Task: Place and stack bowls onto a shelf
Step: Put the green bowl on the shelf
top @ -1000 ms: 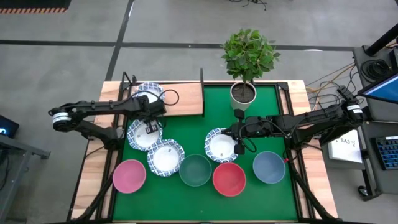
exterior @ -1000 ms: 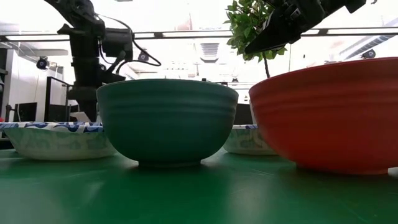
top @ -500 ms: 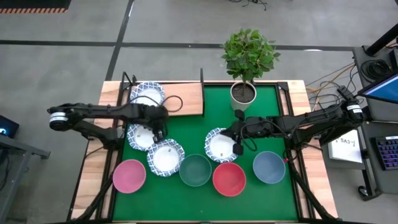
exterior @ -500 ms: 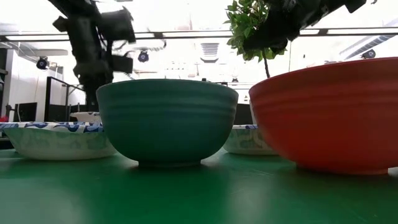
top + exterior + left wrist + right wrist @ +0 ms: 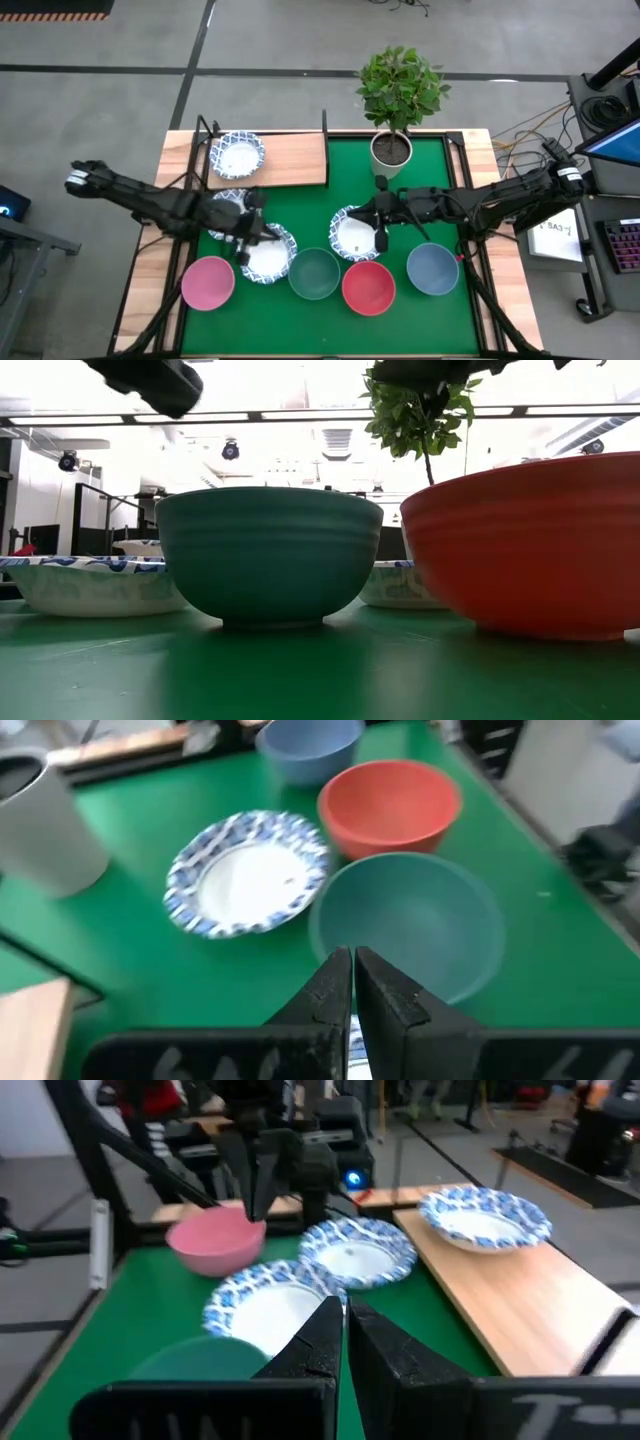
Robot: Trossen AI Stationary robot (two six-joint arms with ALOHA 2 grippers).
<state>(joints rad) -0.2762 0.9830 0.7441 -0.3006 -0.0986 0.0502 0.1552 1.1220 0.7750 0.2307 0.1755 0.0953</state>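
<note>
One blue-rimmed bowl (image 5: 237, 156) sat on the shelf (image 5: 290, 160), a flat pale wooden board whose long side ran across the counter (image 5: 480, 160) at the far left edge of the green mat (image 5: 300, 215). A smooth pink bowl (image 5: 208, 283), a ribbed green bowl (image 5: 314, 274), a red bowl (image 5: 368, 288) and a grey-blue bowl (image 5: 433, 269) stood in a row along the near edge, all empty. The left claw (image 5: 244, 250), fingers pinched narrow and holding nothing, hung over a patterned bowl (image 5: 267, 254). The right claw (image 5: 382, 240), likewise nearly closed and empty, hung over another patterned bowl (image 5: 353, 234).
</note>
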